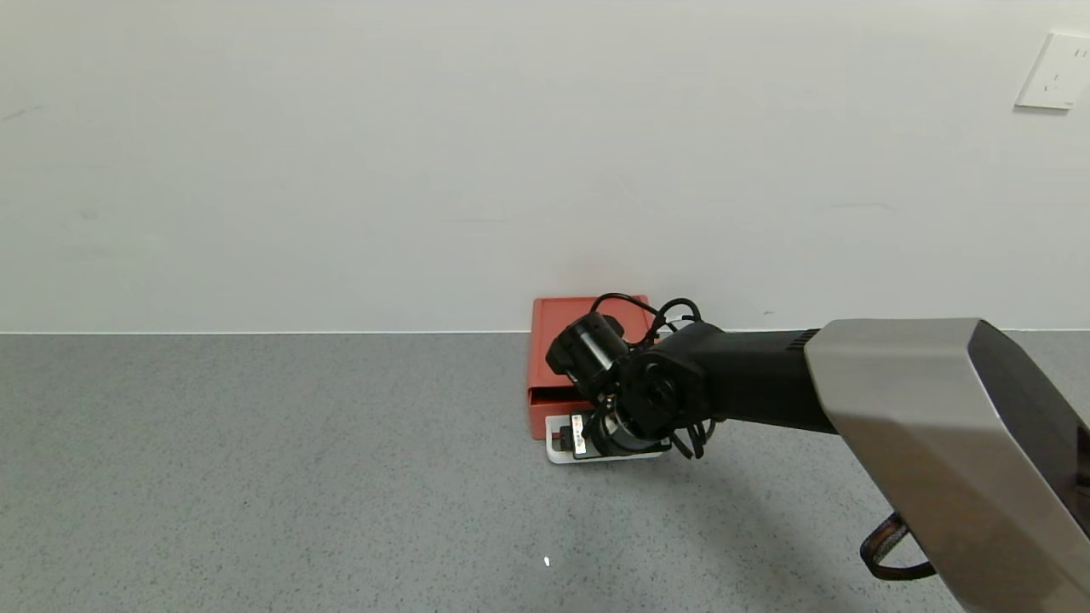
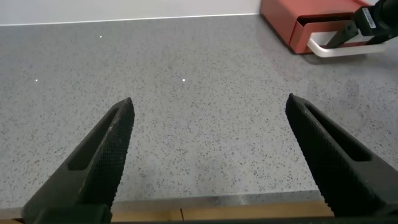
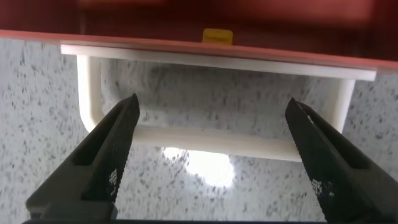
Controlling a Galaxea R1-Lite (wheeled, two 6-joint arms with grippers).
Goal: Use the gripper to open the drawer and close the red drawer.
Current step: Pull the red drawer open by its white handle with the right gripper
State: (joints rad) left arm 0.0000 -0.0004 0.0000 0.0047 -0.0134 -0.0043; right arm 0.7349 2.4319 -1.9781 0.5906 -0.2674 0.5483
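Observation:
The orange-red drawer (image 1: pixel 562 340) sits on the grey table against the wall, with its white loop handle (image 1: pixel 558 451) facing me. My right gripper (image 1: pixel 588 438) hangs over the handle, pointing down. In the right wrist view its fingers (image 3: pixel 112 149) are open, wide apart, over the handle's front bar (image 3: pixel 211 142), and hook behind it. The drawer's red front (image 3: pixel 249 25) lies just beyond. My left gripper (image 2: pixel 208 102) is open and empty, well above the table's near edge, far from the drawer (image 2: pixel 286 18).
The grey speckled table (image 1: pixel 255 477) ends at a white wall. A wall socket (image 1: pixel 1056 72) is at the upper right. A small yellow tab (image 3: pixel 217 36) shows at the drawer front. The table's wooden front edge (image 2: pixel 186 211) lies under the left gripper.

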